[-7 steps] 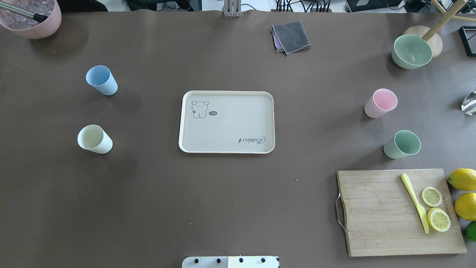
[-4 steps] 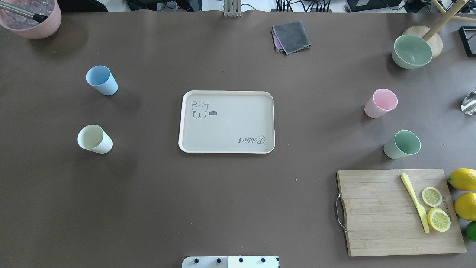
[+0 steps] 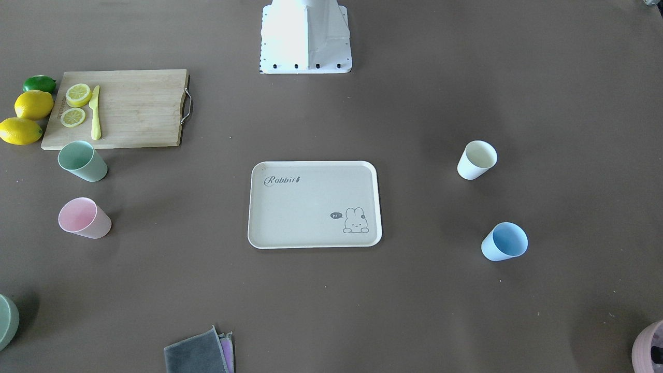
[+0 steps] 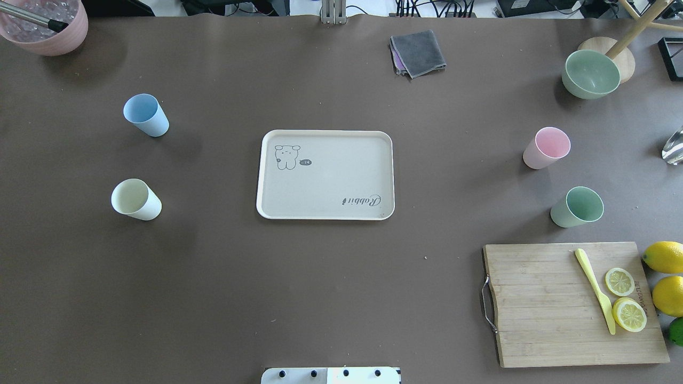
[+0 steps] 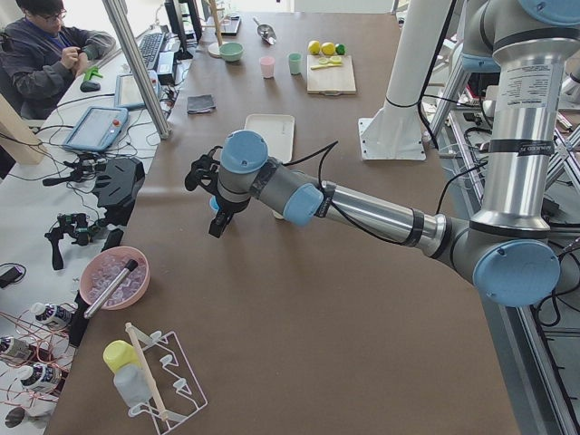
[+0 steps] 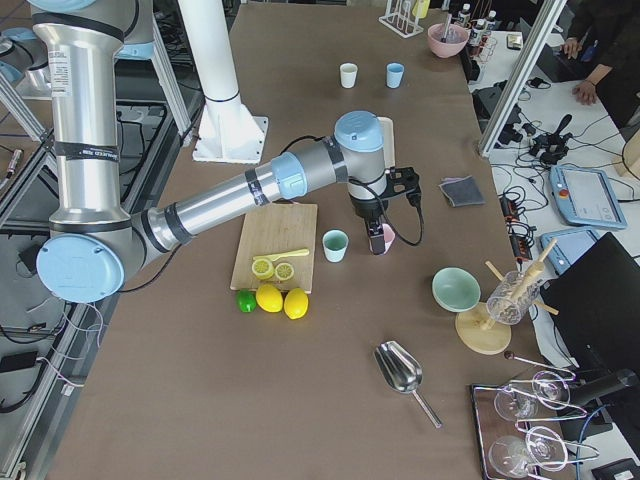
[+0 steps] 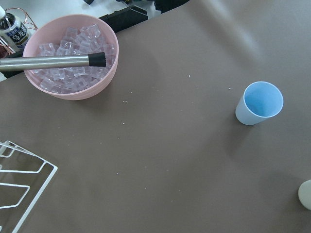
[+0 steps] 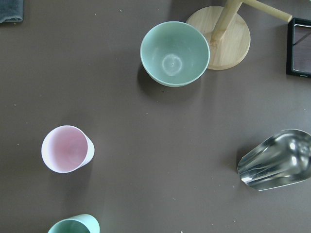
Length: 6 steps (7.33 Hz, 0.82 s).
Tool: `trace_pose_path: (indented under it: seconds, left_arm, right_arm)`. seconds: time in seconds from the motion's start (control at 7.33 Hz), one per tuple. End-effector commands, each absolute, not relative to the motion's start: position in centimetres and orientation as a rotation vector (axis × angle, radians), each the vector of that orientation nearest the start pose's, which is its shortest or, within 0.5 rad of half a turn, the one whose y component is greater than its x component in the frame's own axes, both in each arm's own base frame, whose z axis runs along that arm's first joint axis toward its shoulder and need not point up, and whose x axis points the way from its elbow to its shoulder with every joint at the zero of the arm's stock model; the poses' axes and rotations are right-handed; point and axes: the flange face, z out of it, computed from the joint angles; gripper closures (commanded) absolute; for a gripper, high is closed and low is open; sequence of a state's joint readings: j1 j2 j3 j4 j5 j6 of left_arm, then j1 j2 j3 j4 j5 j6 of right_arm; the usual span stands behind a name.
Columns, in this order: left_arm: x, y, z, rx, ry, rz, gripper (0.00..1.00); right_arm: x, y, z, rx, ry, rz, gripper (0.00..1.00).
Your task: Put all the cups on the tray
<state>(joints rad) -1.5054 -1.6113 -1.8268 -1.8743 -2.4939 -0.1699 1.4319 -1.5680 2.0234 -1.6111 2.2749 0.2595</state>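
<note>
The beige tray [image 4: 325, 181] [image 3: 311, 207] lies mid-table with nothing on it. All the cups stand upright on the table. The blue cup [image 4: 145, 114] [image 7: 259, 103] and the cream cup [image 4: 135, 199] are left of the tray. The pink cup [image 4: 546, 148] [image 8: 67, 149] and the mint cup [image 4: 577, 207] are to its right. Only the side views show the grippers. My left gripper [image 5: 217, 225] hangs high above the table, left of the blue cup. My right gripper [image 6: 378, 245] hangs above the table, right of the pink cup. I cannot tell whether either is open.
A wooden cutting board [image 4: 549, 320] with a knife and lemon slices lies front right, with lemons [image 4: 664, 257] beside it. A green bowl [image 4: 590, 73], a grey cloth [image 4: 417, 52] and a pink bowl of ice [image 4: 45, 29] sit along the far edge. A metal scoop [image 8: 277, 160] lies nearby.
</note>
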Motion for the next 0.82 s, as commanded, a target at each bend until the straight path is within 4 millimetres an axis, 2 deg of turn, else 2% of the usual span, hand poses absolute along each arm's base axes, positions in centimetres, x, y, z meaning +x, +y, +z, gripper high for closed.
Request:
trace_pose_path:
  seconds: [0.0, 0.14, 0.27, 0.41, 0.55, 0.68]
  left_arm:
    - [3.0, -51.0, 45.4, 0.369, 1.018, 0.105, 0.02]
    - [6.3, -50.3, 44.3, 0.322, 1.030, 0.091, 0.02]
    - [10.7, -49.2, 42.5, 0.276, 1.030, 0.072, 0.02]
    - [14.7, -48.1, 41.7, 0.236, 1.016, 0.052, 0.03]
    - [18.2, -47.5, 42.1, 0.234, 0.983, 0.056, 0.03]
    - [21.2, -47.0, 43.3, 0.239, 0.949, 0.064, 0.03]
  right_arm:
    - [-3.1, -48.5, 43.2, 0.200, -0.779, 0.027, 0.00]
    - [-5.1, -48.5, 42.6, 0.174, -0.769, 0.072, 0.00]
    - [-8.5, -48.6, 41.6, 0.147, -0.748, 0.124, 0.00]
    - [-12.4, -48.8, 40.4, 0.141, -0.717, 0.155, 0.00]
    - [-14.7, -48.6, 39.7, 0.138, -0.714, 0.146, 0.00]
    - [-15.6, -48.6, 39.5, 0.144, -0.721, 0.128, 0.00]
